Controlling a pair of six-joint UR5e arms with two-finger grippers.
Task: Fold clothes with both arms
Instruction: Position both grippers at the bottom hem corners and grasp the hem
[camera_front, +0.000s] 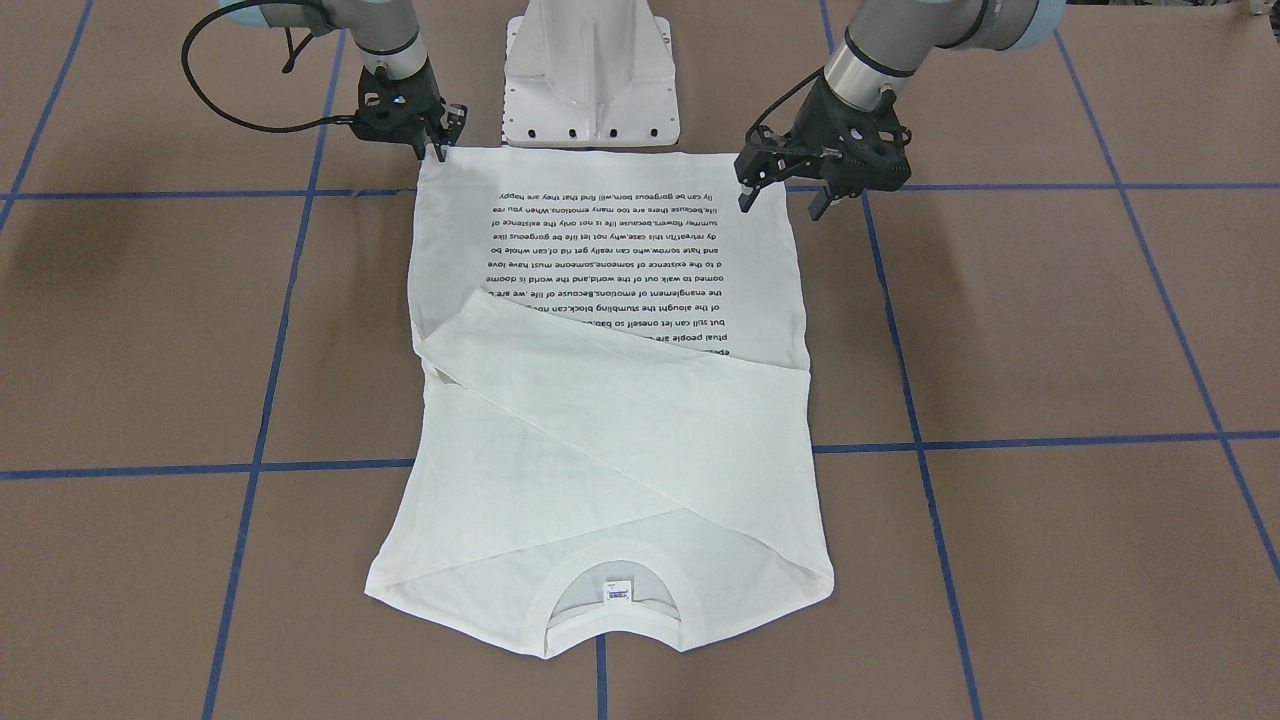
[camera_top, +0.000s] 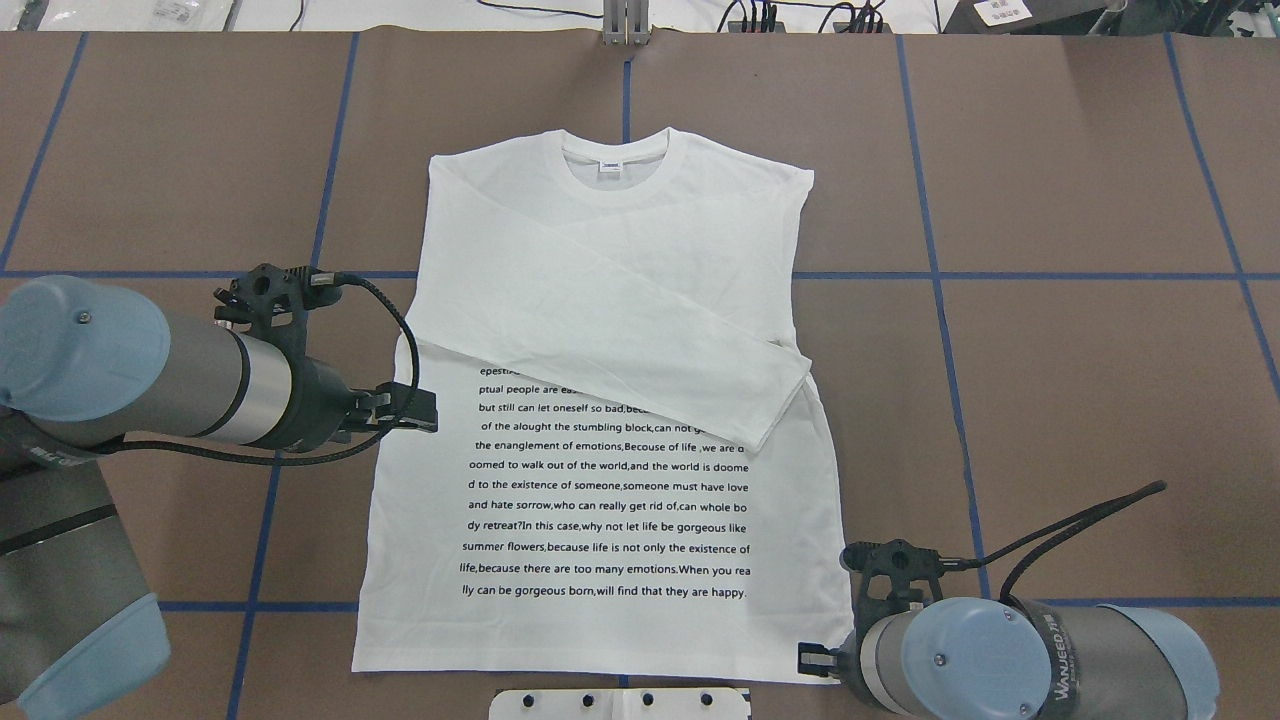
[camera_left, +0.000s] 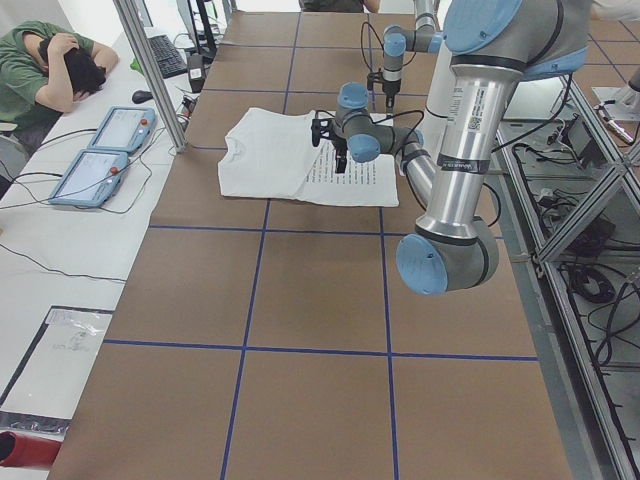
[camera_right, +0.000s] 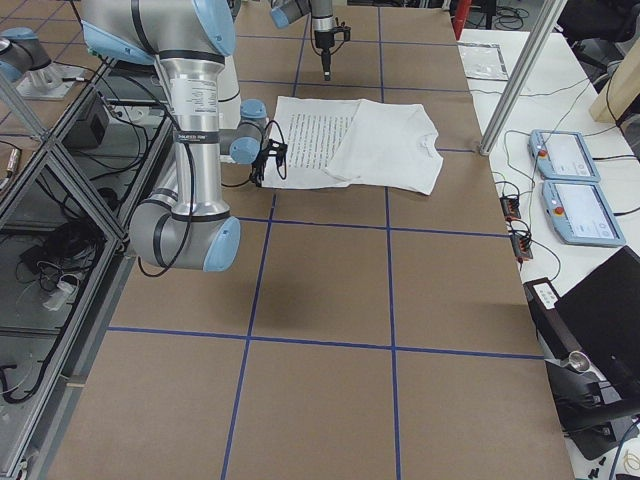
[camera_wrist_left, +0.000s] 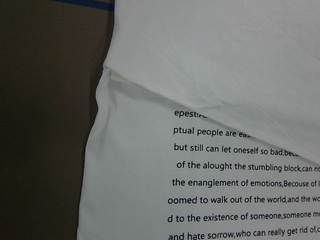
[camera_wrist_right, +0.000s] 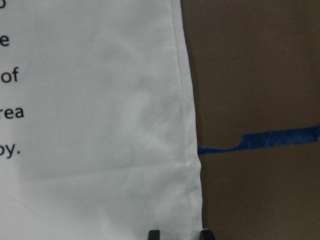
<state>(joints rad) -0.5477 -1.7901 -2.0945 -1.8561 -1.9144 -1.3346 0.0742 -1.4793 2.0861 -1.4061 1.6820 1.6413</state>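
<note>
Lying flat on the bench (camera_top: 1050, 400), sleeves (camera_top: 640, 330) crossed, the T-shirt (camera_top: 600, 500) could fold askew if the right gripper (camera_front: 438, 150), narrowly apart at a hem corner (camera_front: 424, 166), pinches one layer while the left gripper (camera_front: 782, 207), spread wide, hangs off its corner.

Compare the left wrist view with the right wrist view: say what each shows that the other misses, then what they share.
Only the left wrist view shows the folded sleeve lying diagonally over the top lines of the printed text, with a small pucker at the side edge. Only the right wrist view shows the hem corner and the right tool, its two fingertips apart at the picture's bottom edge. Both show the white T-shirt, printed text, the brown table and blue tape.
</note>
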